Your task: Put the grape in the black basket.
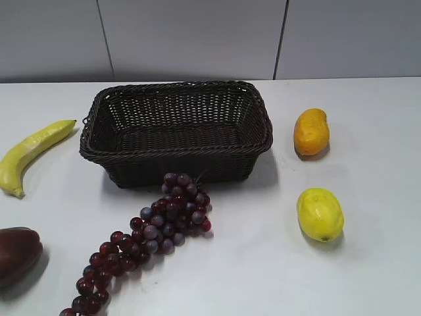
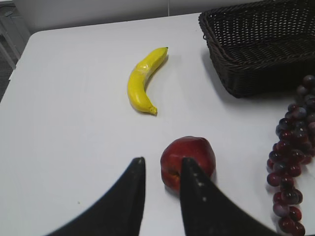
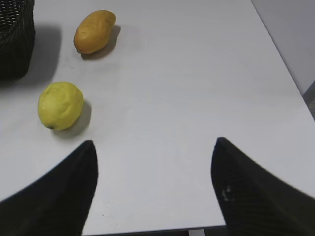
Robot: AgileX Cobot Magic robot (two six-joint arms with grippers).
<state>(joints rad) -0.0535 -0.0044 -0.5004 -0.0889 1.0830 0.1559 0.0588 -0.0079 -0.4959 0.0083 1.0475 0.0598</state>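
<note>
The grape (image 1: pixel 151 230) is a long bunch of dark red and purple berries lying on the white table just in front of the black basket (image 1: pixel 177 153), slanting toward the front left. It also shows at the right edge of the left wrist view (image 2: pixel 290 162). The woven basket stands empty at the back middle; it also shows in the left wrist view (image 2: pixel 256 44) and the right wrist view (image 3: pixel 15 44). My left gripper (image 2: pixel 162 161) is open and empty, above the table left of the grape. My right gripper (image 3: pixel 153 141) is wide open and empty. Neither gripper shows in the exterior view.
A smooth dark maroon fruit (image 1: pixel 16 253) (image 2: pixel 189 157) lies just beyond my left fingertips. A banana (image 1: pixel 33 153) (image 2: pixel 142 81) lies left of the basket. An orange mango (image 1: pixel 311 131) (image 3: pixel 94 31) and a yellow fruit (image 1: pixel 320 214) (image 3: pixel 60 105) lie to its right. The table's front edge runs under my right gripper.
</note>
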